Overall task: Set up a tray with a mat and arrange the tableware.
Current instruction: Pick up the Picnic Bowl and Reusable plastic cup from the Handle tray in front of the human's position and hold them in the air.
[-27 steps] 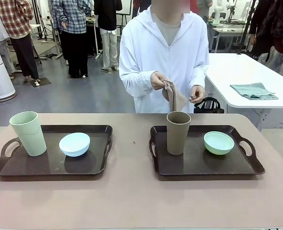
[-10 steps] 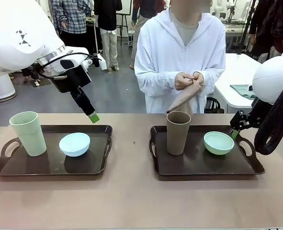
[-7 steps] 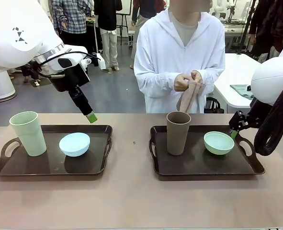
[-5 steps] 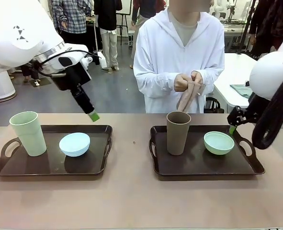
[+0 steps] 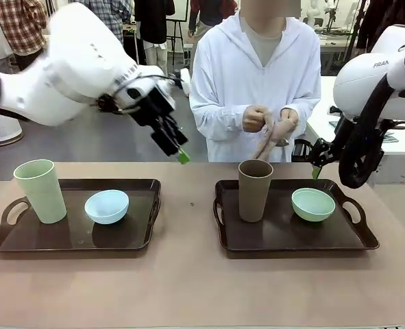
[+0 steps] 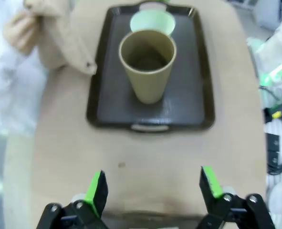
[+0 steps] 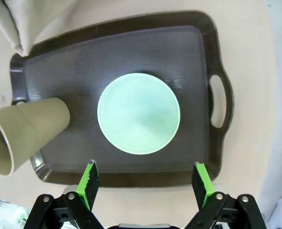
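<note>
The left hand (image 6: 152,183) is hovering wide, empty, over the table's (image 5: 188,288) far edge; the right hand (image 7: 144,183), wide too, is hanging above the mint green bowl (image 7: 139,113) beside the brown tumbler (image 7: 31,129) on the right tray (image 7: 188,62).

Mint bowl (image 6: 152,20) partly hidden behind brown tumbler (image 6: 147,64); edges blurred.

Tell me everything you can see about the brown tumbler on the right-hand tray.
The brown tumbler is a tall, handleless cup in matte tan-brown, possibly plastic, tapering from a wide rim to a narrower base. It stands upright and looks empty. It sits on the left part of the dark tray, beside the mint green bowl but apart from it. The person's beige cloth hangs beyond it, off the tray. Only the tray touches it.
</note>
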